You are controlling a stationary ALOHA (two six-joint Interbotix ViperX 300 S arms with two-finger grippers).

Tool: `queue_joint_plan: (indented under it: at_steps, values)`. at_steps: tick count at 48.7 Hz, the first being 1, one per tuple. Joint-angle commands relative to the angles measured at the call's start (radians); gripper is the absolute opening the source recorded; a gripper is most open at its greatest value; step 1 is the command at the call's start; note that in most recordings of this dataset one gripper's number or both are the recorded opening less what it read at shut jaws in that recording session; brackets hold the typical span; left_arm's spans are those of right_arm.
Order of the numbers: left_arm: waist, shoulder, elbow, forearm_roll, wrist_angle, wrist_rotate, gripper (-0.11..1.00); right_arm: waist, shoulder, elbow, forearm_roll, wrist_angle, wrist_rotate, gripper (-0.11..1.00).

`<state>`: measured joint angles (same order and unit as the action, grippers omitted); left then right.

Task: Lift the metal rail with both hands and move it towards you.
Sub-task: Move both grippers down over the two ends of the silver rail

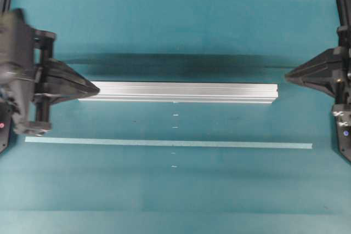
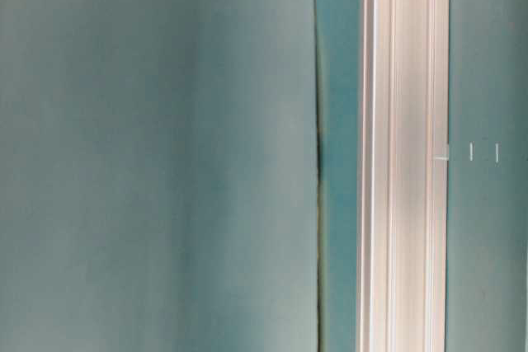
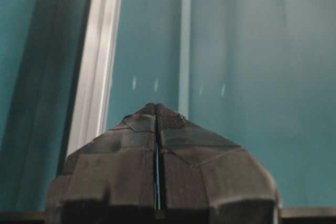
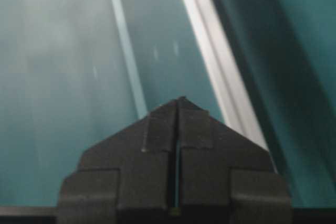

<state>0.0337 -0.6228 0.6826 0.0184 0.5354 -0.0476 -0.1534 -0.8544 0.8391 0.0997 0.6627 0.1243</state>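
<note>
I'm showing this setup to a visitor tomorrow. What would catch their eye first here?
First the metal rail, a long silver bar lying across the middle of the teal table. Next the two black grippers, both shut: the left gripper tip over the rail's left end, the right gripper just off its right end. A pale tape strip runs parallel below.

The metal rail lies behind the tape strip, between both grippers.

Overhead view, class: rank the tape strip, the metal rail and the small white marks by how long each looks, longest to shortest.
1. Tape strip: longest, spanning most of the table's width.
2. Metal rail: shorter than the strip, though much thicker.
3. Small white marks: tiny dashes; among themselves they look alike, so no ranking.
</note>
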Motion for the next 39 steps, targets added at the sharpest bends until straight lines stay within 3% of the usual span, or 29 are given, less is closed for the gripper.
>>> queue_joint_plan:
  at_steps: [1, 14, 22, 39]
  values:
    - [0.005, 0.054, -0.083, 0.003, 0.097, 0.002, -0.05, 0.002, 0.055, -0.051, 0.014, 0.06, -0.003, -0.02]
    - [0.037, 0.209, -0.227, 0.015, 0.374, 0.012, -0.06, 0.0, 0.247, -0.146, -0.015, 0.219, -0.038, -0.02]
    - [0.08, 0.25, -0.27, 0.02, 0.411, 0.026, -0.06, -0.008, 0.351, -0.207, -0.029, 0.268, -0.153, -0.02]
    - [0.144, 0.305, -0.262, 0.02, 0.423, 0.178, -0.06, -0.109, 0.552, -0.313, -0.029, 0.341, -0.348, -0.01]
